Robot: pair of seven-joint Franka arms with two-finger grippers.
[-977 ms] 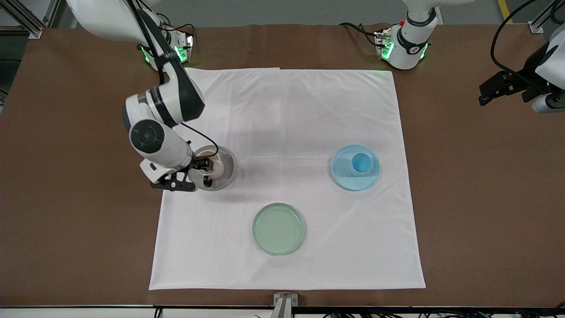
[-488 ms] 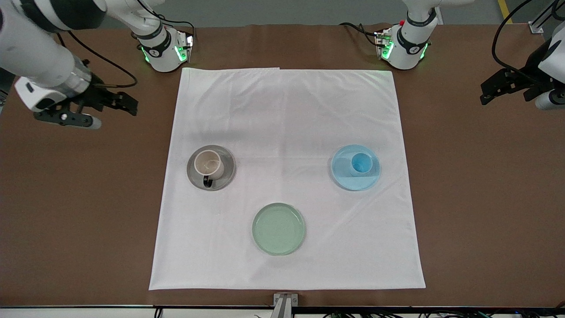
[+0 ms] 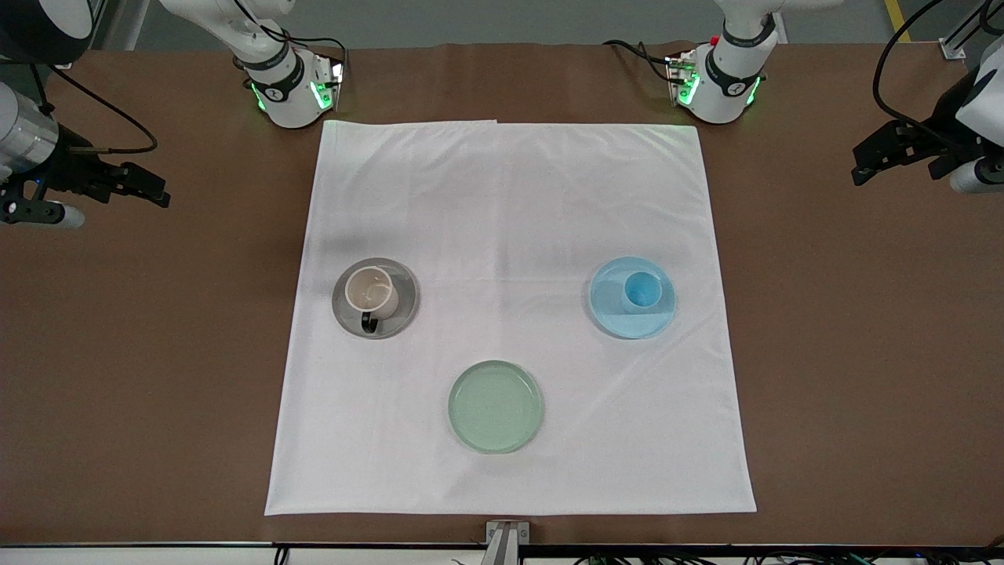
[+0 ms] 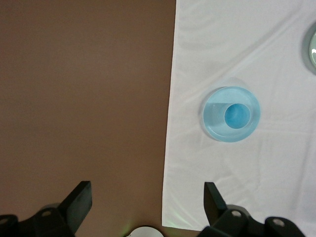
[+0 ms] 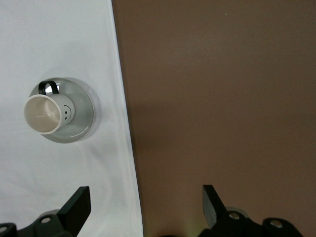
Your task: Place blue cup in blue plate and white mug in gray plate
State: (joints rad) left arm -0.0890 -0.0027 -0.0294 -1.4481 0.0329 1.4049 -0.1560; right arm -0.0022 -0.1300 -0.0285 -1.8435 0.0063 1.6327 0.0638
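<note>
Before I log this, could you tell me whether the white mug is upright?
Upright: the white mug stands in the gray plate, mouth up.

Pale green plate (image 4: 312,47) cut by left wrist view's edge; both arms' upper links run off front view; mug's (image 5: 47,114) printed mark too small to read.

White arms (image 3: 733,47), green-lit bases, black cables.

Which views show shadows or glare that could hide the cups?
Front view: soft grey shadow on the white cloth, none over the white mug or blue cup. Right wrist view: faint shadow beside the gray plate. Left wrist view: evenly lit, no glare on the blue plate.
</note>
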